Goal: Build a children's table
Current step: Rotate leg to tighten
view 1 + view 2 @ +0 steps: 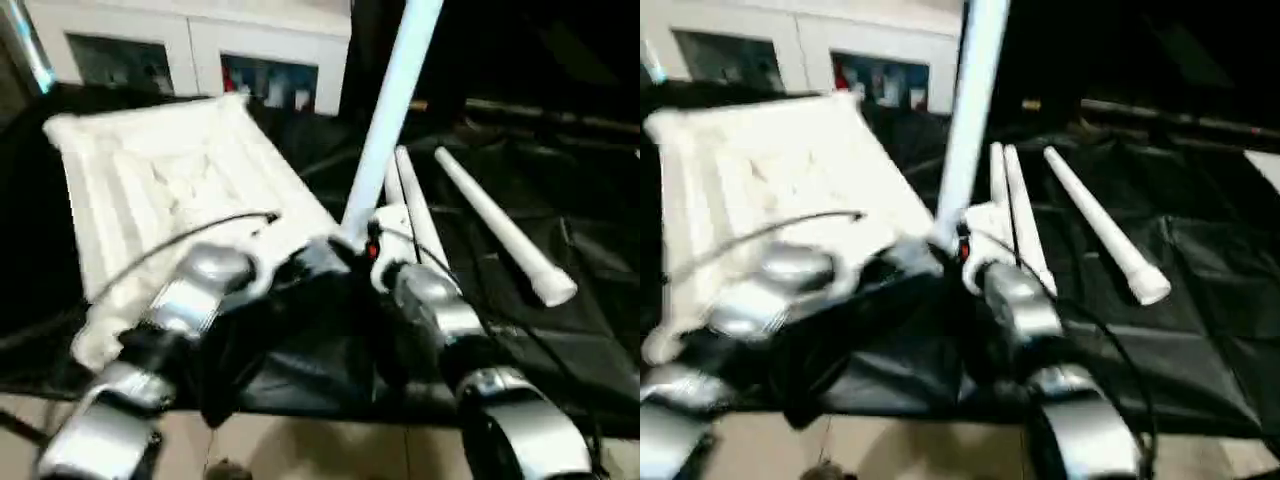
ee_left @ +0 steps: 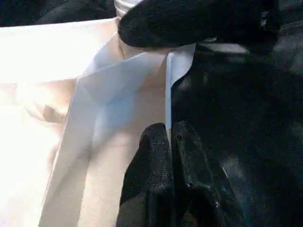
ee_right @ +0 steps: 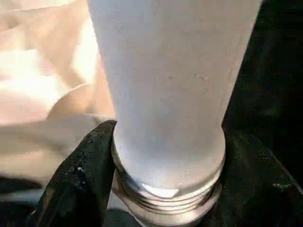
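Observation:
The children's table top lies upside down on black cloth, ribbed side up, on the left. One white leg stands upright at its near right corner. My right gripper is shut on the leg's thick threaded end, a black finger on each side. My left gripper is shut on the thin rim of the top, right beside that corner. In the head views both grippers meet at the foot of the upright leg.
Two legs lie side by side on the black cloth just right of the corner, and a third lies further right. A white glass-door cabinet stands behind the top. The cloth's near edge meets pale floor.

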Tool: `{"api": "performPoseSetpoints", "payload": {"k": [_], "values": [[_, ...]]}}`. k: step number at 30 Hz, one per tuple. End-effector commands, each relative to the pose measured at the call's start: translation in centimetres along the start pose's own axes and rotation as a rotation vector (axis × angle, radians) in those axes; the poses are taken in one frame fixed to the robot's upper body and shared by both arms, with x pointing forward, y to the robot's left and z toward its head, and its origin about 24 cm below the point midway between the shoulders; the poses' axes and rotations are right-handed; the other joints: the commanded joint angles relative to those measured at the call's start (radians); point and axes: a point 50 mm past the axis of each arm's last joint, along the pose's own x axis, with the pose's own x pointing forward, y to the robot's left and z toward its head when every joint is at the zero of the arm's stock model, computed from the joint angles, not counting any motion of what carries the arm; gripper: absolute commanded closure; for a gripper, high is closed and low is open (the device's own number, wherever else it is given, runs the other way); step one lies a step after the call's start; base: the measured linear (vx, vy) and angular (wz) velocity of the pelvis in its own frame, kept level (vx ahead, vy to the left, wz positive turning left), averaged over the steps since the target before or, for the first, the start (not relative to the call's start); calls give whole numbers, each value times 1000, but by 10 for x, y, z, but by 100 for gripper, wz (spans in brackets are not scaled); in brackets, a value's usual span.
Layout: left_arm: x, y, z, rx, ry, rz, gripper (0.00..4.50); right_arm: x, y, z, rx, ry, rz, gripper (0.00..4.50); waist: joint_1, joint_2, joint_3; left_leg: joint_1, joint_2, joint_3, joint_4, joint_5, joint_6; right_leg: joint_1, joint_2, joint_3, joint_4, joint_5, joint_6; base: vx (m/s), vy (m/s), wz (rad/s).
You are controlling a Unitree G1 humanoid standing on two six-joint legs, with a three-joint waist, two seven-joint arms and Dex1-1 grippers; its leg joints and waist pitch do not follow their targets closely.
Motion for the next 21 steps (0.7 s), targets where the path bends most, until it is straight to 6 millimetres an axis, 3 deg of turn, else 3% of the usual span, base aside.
{"api": "performPoseSetpoints", "payload": {"k": [1,3,9,16,21], "values": [[13,-9,-2,-20,50,25,450,6,30,-17,5,76,65,175,-3,23,-48,7,37,-16,-77,-307,-43,18,-89,56,-108,-311,-150,0,0,0],[16,-10,1,-18,49,35,450,9,41,-13,-2,52,116,119,-1,23,-49,3,35,-16,-77,-293,-34,22,-87,55,-107,-297,-147,0,0,0],[10,-7,-1,21,15,-8,450,8,33,-5,-50,-2,134,61,0,26,-56,-5,35,-15,-77,-247,-17,26,-86,54,-100,-221,-149,0,0,0],[-6,-8,-14,60,8,-130,450,-7,9,3,-162,-26,314,61,-8,28,-59,-15,39,-13,-74,-189,16,36,-84,49,-89,-98,-189,0,0,0],[-29,-9,-27,120,-7,-272,450,-27,-9,5,-331,19,526,61,-9,28,-66,-10,40,-9,-63,-93,60,43,-80,44,-71,104,-243,0,0,0]]}}
